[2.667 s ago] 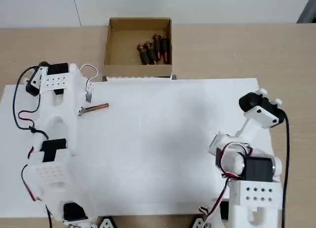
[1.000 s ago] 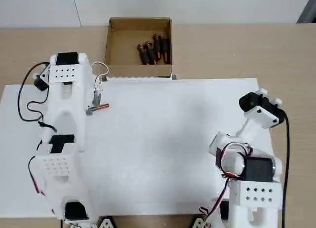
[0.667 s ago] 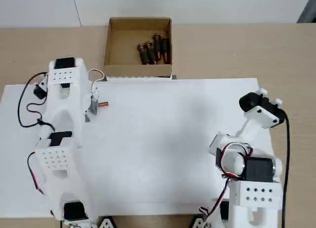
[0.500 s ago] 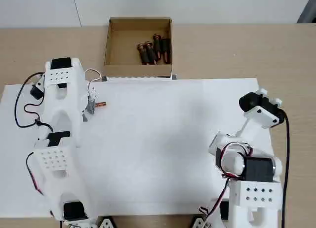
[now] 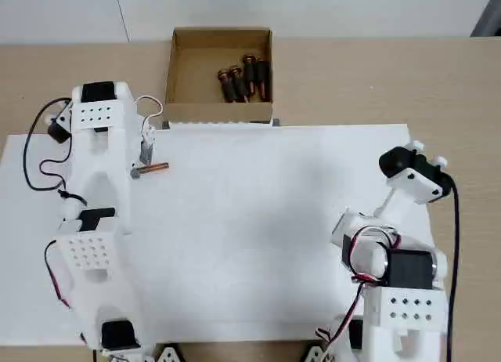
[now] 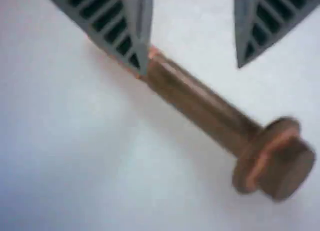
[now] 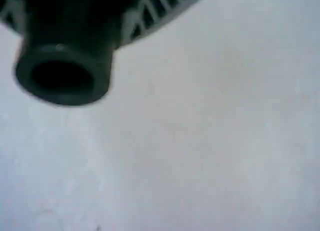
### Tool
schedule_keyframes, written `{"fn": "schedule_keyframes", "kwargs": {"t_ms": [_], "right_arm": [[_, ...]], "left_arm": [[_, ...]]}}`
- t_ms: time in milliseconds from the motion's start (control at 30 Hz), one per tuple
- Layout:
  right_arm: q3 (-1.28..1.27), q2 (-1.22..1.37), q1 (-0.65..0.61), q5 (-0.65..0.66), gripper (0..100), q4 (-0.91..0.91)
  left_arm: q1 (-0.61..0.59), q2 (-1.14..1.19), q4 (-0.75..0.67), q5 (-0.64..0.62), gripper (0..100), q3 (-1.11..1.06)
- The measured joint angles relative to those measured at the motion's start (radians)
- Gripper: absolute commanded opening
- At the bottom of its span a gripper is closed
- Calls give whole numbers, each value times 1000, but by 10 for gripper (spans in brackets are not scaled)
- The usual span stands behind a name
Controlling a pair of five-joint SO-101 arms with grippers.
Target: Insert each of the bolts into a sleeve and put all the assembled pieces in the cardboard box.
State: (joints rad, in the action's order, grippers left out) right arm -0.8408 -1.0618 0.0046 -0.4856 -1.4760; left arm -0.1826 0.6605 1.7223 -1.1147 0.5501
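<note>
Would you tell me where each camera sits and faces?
High view: fixed above the table, looking down on left arm, right arm, box and bolt.
Left wrist view: on the left arm, facing down; open left gripper over the bolt.
Right wrist view: on the right arm, facing the sheet; right gripper holds a sleeve.
Shared: high and left wrist views show the bolt.

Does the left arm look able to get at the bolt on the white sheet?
Probably yes: the left tool hangs open over the bolt, one finger at its tip, nothing between.
</note>
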Motion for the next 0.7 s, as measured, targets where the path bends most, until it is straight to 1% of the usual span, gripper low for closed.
{"fn": "schedule_keyframes", "kwargs": {"t_ms": [333,700], "right_arm": [[0,0,2,0,4,0],[0,0,0,0,4,0]], "left_arm": [[-28,6,0,0,115,0],[-26,6,0,-6,115,-72]]}}
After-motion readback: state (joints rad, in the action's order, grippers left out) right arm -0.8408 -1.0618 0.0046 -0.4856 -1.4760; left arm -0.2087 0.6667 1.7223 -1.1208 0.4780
